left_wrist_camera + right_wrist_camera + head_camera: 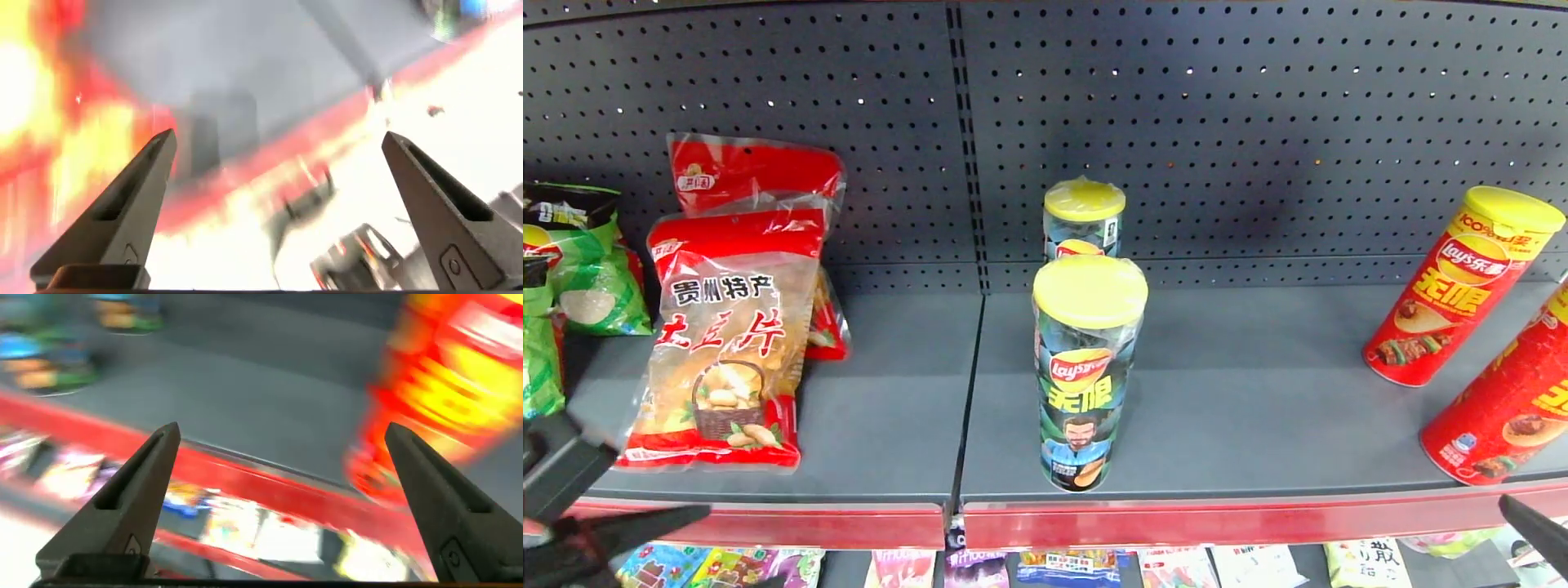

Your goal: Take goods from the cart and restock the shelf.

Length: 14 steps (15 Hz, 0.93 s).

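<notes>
We see the left end effector with its two fingers spread wide and nothing between them. It sits at the near left, just in front of the shelf's red front rail. The right end effector is also wide open and holds nothing. It sits at the near right, in front of the same rail.

The goods stand on the grey shelf, in front of a dark pegboard back. Near the middle, a blue-green chip can with a yellow lid stands upright close to the front edge. A second blue-green can stands upright right behind it, against the pegboard. On the right we see two red chip cans, both tilted. The farther red can has a yellow lid, and the nearer red can runs out of view at the right edge. On the left, a red potato-slice bag leans back, with a second red bag behind it. Green snack bags lie at the far left edge.

Under the rail, assorted packets lie on a lower shelf. Both wrist views are blurred, so we cannot make out fine detail in them.
</notes>
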{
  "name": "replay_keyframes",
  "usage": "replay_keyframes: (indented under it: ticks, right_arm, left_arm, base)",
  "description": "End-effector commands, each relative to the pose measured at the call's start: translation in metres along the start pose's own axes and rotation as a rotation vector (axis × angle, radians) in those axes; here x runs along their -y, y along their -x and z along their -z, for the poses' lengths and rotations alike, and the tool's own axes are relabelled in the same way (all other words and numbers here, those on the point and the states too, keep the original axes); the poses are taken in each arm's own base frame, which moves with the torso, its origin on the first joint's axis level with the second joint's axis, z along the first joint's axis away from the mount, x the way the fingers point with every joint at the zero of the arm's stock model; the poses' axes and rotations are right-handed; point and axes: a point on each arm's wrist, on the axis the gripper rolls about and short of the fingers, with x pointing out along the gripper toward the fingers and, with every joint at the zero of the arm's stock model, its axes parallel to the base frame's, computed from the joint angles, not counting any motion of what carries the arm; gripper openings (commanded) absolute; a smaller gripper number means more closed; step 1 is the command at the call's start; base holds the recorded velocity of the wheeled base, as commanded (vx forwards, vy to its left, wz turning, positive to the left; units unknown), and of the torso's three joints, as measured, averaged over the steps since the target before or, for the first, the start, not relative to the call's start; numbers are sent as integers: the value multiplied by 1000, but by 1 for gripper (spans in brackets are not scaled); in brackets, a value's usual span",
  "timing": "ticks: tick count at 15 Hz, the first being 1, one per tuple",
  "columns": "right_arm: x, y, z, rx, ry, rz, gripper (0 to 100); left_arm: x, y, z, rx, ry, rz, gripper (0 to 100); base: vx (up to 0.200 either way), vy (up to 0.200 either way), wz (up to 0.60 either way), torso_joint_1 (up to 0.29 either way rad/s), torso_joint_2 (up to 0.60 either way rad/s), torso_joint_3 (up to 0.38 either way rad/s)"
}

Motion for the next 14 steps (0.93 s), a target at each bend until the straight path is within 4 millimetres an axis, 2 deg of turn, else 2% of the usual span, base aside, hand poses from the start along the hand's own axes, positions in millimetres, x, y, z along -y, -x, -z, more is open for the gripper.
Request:
replay_keyframes:
  ticks: [1,3,4,5,6,7,8,10,11,13,14]
  right_arm:
    - [5,20,7,-42,-38,232,100]
    - [1,37,25,-126,-56,315,100]
    - [1,37,25,-126,-56,315,100]
    - [-5,45,49,-149,-63,331,100]
    - [-6,45,54,-147,-62,326,100]
    - [-12,50,76,-107,-60,257,100]
    - [-15,53,85,-45,-54,183,100]
    - [-16,59,89,34,-53,79,100]
    - [-15,60,90,43,-81,146,100]
    - [-12,60,91,39,-96,302,100]
    - [-12,60,91,39,-86,304,100]
  left_arm:
    - [32,93,76,115,92,-88,100]
    - [38,94,113,132,125,-243,100]
    - [38,94,113,132,125,-243,100]
    - [45,87,128,163,181,-334,100]
    - [45,84,130,168,186,-344,100]
    - [43,75,139,226,193,-418,100]
    - [40,74,136,266,192,-458,100]
    - [34,61,135,381,139,-380,100]
    - [28,52,127,501,86,-377,100]
    - [21,39,128,561,8,-424,100]
    - [20,38,127,585,-6,-460,100]
  base:
    - [0,0,0,0,0,0]
    - [0,0,0,0,0,0]
    - [0,0,0,0,0,0]
    - [0,0,0,0,0,0]
    - [0,0,0,0,0,0]
    - [0,0,0,0,0,0]
    - [0,0,0,0,0,0]
    - [0,0,0,0,0,0]
    - [0,0,0,0,0,0]
    - [0,0,0,0,0,0]
    - [0,0,0,0,0,0]
